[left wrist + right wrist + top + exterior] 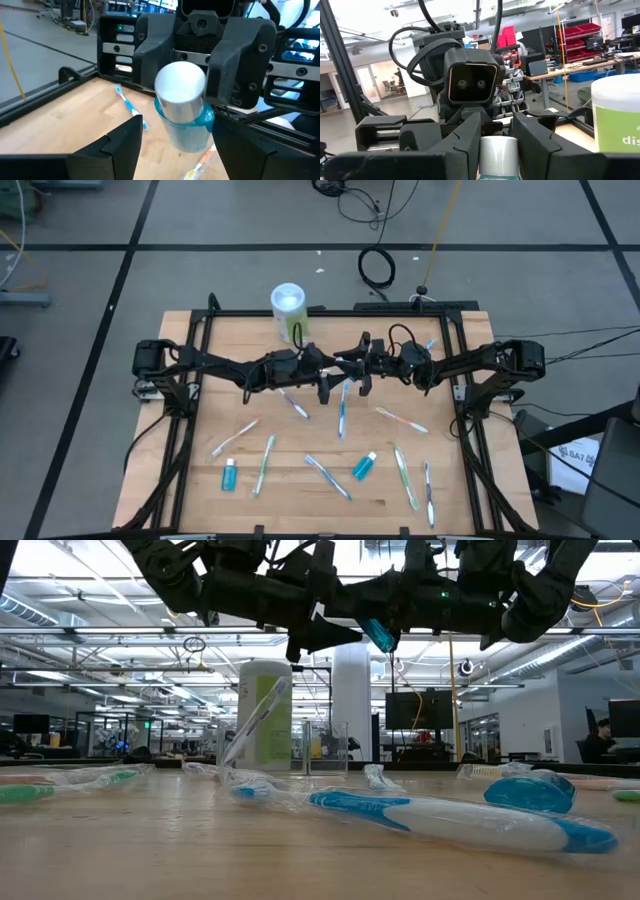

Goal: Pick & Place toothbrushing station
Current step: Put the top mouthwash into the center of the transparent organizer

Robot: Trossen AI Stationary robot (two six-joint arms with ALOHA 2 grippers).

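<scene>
Green-and-white canister (288,310) upright near the far edge of a pale wooden table (300,490), white lid up. Black metal frame (195,380) along the table's sides. Coiled black cable (377,268) on the grey floor beyond, yellow cord (440,230) beside it. Across the room, desks, monitors (420,710), red bins (580,32), white pillar (352,700).
</scene>
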